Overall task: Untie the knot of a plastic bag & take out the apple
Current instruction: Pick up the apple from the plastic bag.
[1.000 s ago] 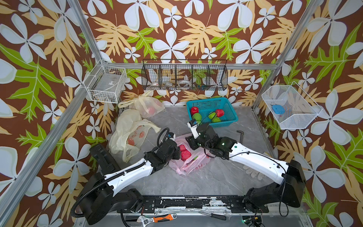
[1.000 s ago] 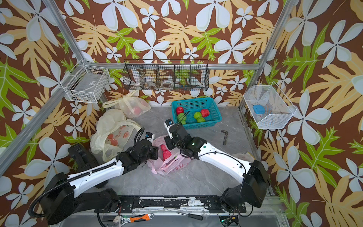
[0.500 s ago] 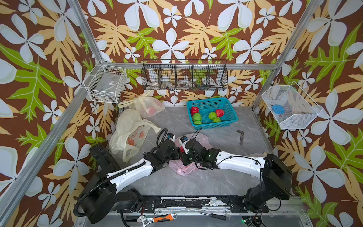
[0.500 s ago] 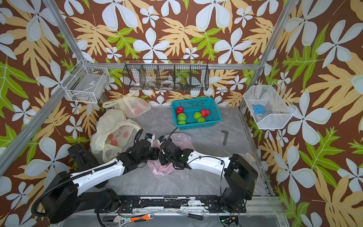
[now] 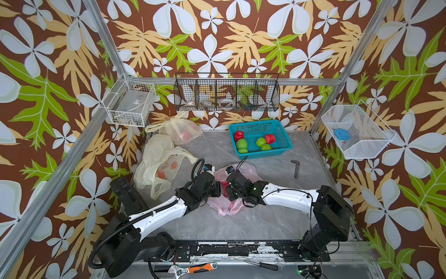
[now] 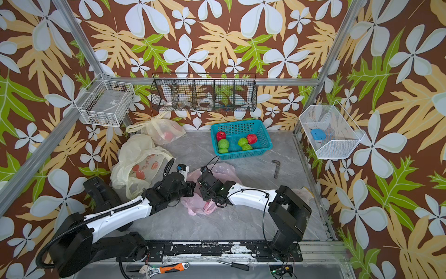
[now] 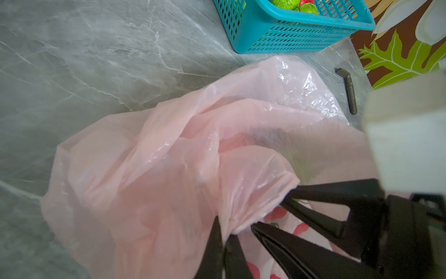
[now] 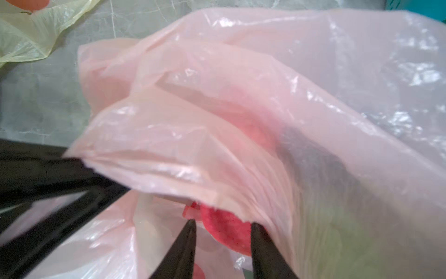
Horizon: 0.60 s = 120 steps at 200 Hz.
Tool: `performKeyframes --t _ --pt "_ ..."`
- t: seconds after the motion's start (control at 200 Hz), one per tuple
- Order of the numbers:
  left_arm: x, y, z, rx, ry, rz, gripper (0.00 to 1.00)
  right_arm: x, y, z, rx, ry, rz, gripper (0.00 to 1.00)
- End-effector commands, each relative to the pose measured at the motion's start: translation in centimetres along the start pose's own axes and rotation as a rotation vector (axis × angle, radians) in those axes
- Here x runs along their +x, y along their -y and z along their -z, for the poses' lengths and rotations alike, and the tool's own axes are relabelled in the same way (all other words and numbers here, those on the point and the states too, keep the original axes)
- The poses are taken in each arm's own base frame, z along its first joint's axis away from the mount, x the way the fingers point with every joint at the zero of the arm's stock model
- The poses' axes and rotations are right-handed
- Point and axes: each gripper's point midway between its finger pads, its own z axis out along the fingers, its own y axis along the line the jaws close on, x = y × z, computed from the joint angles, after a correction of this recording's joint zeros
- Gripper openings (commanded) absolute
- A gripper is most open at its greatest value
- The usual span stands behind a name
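A pink plastic bag (image 5: 226,207) (image 6: 200,207) lies mid-table with its mouth pulled open. My left gripper (image 5: 218,189) (image 7: 224,232) is shut on a gathered fold of the bag's rim and holds it up. My right gripper (image 5: 228,190) (image 8: 224,223) faces it at the mouth, open. A red apple (image 8: 226,234) (image 5: 224,186) sits inside the bag between the right fingertips, half covered by the pink film. No knot shows in any view. In the left wrist view the right gripper's black fingers (image 7: 313,193) reach under the raised rim.
A teal basket (image 5: 284,145) with red and green fruit stands at the back right. Two yellowish bags (image 5: 159,166) holding red fruit lie at the left. A black hex key (image 5: 296,168) lies to the right. Wire baskets hang on the walls, and tools lie on the front rail.
My right arm has swung from above the bag's far side down to the bag's mouth, and its jaws now stand apart around the apple. The left gripper kept its hold.
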Motion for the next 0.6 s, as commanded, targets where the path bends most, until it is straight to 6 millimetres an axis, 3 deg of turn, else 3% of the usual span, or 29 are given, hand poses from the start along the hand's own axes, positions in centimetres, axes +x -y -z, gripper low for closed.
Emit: performKeyframes --t 0.0,0.13,0.295,0.49,0.596 --pt "0.2 -0.4 0.0 -0.014 -0.004 0.003 0.0 0.1 1.1 -0.4 0.052 -0.003 0.01 0.61" --pt "0.3 -0.4 0.1 -0.013 -0.007 0.001 0.0 -0.1 1.5 -1.2 0.063 -0.005 0.008 0.73" --pt "0.3 -0.4 0.2 -0.012 -0.007 0.002 0.0 -1.0 1.2 -2.7 0.064 0.023 -0.001 0.79" --pt "0.8 -0.5 0.1 -0.007 -0.019 0.003 0.0 -1.3 0.9 -5.9 0.067 0.026 0.014 0.79" --pt "0.9 -0.7 0.3 -0.011 -0.019 0.003 0.0 -1.1 0.3 -6.6 0.041 0.004 0.052 0.72"
